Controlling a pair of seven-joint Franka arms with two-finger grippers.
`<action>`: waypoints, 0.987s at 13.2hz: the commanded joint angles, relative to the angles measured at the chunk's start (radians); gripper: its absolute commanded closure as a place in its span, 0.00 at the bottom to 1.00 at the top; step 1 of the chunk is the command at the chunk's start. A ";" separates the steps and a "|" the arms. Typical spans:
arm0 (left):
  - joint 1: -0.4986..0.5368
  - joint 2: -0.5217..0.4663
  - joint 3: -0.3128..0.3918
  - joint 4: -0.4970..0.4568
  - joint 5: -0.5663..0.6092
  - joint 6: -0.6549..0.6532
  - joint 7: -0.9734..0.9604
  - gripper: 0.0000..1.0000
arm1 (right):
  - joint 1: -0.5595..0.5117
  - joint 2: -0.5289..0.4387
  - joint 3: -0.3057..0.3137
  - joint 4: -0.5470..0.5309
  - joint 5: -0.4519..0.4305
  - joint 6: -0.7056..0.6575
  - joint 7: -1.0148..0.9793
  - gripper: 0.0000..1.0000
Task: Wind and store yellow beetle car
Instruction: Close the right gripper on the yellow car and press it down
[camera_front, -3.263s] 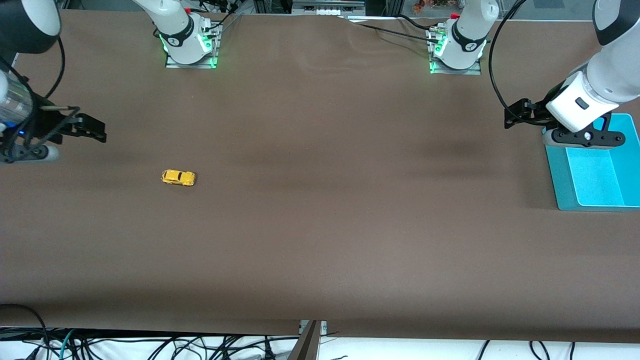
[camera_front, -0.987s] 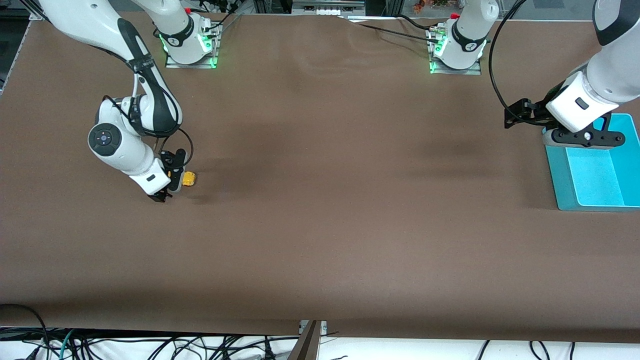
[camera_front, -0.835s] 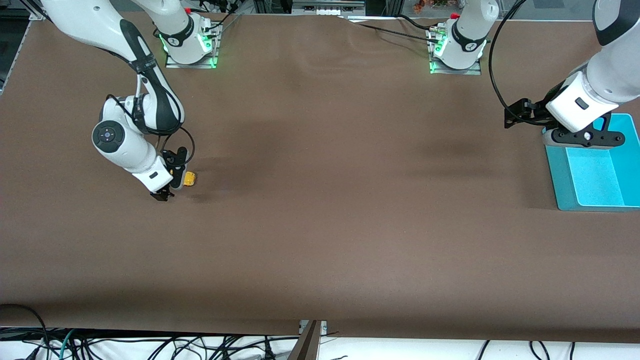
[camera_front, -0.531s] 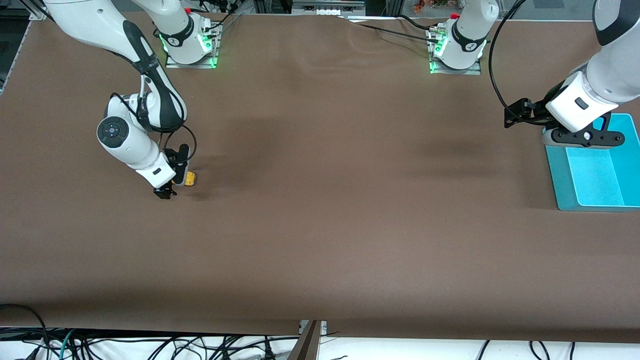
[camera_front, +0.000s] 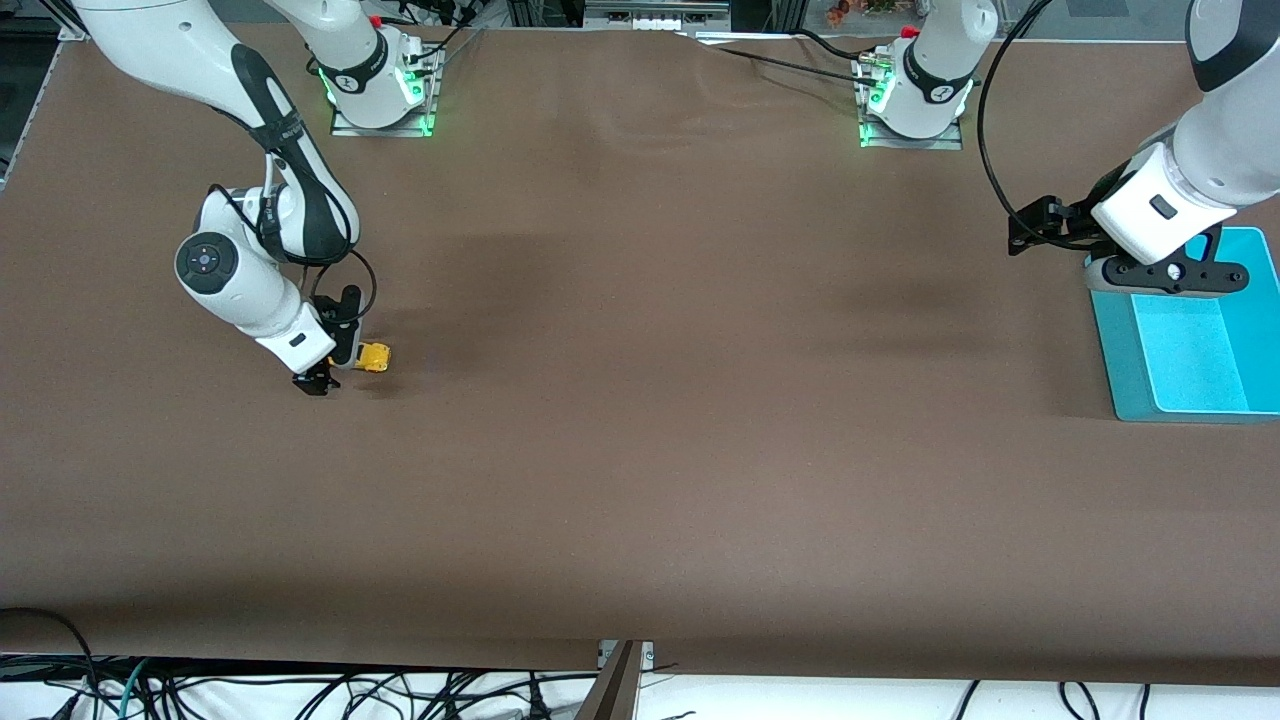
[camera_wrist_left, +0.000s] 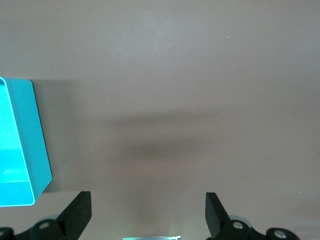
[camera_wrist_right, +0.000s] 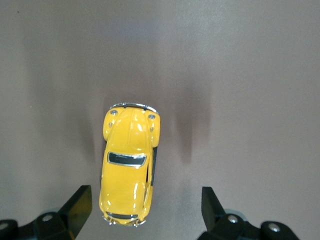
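The yellow beetle car (camera_front: 373, 357) stands on its wheels on the brown table toward the right arm's end. My right gripper (camera_front: 323, 368) hangs low over the car's end, open and empty. In the right wrist view the car (camera_wrist_right: 129, 169) lies lengthwise, with one end between the fingers (camera_wrist_right: 79, 204), closer to that finger than to the other; the gripper (camera_wrist_right: 145, 210) does not touch it. My left gripper (camera_front: 1032, 232) waits open and empty beside the teal bin (camera_front: 1118, 370), and it also shows in the left wrist view (camera_wrist_left: 147, 215).
The teal bin stands at the left arm's end of the table; its wall shows in the left wrist view (camera_wrist_left: 37, 145). Both arm bases (camera_front: 380, 90) stand along the table edge farthest from the front camera. Cables hang past the table's near edge.
The right arm swung in from the table's end and came down over the car; in the last half second it shifted slightly, uncovering more of the car. The car and the left arm have not moved.
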 joint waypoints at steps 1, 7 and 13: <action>0.006 0.010 0.002 0.027 -0.023 -0.026 0.004 0.00 | -0.007 -0.036 0.005 -0.047 0.009 0.029 -0.020 0.32; 0.009 0.012 0.002 0.029 -0.023 -0.026 0.004 0.00 | -0.005 -0.039 0.009 -0.045 0.009 0.029 -0.018 0.66; 0.008 0.012 0.002 0.029 -0.025 -0.026 0.004 0.00 | -0.042 -0.002 0.004 -0.047 0.011 0.042 -0.026 0.67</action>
